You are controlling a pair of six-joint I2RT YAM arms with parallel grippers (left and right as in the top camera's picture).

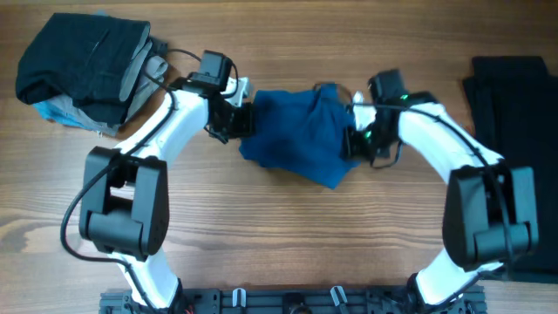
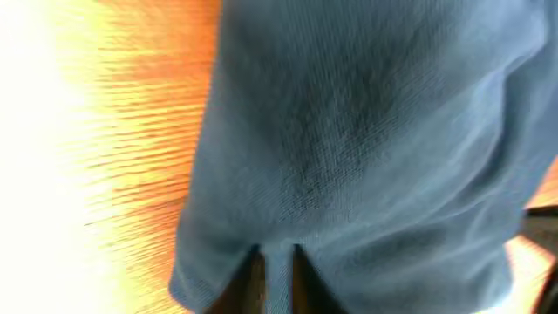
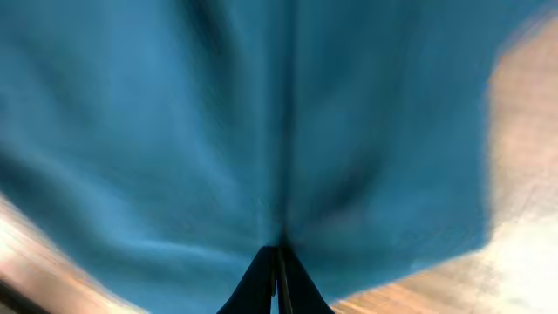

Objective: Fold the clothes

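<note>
A royal-blue T-shirt (image 1: 301, 135) lies bunched between my two grippers on the middle of the wooden table. My left gripper (image 1: 241, 120) is slightly open at its left edge; in the left wrist view the fingers (image 2: 275, 266) are slightly apart above the blue fabric (image 2: 375, 131). My right gripper (image 1: 353, 141) is shut on its right edge; in the right wrist view the fingers (image 3: 277, 262) are closed on a fold of the blue cloth (image 3: 218, 113), which fills the frame.
A heap of black, grey and light-blue garments (image 1: 83, 70) lies at the far left. A folded black garment (image 1: 514, 83) lies at the far right edge. Bare wood table (image 1: 288, 235) stretches in front.
</note>
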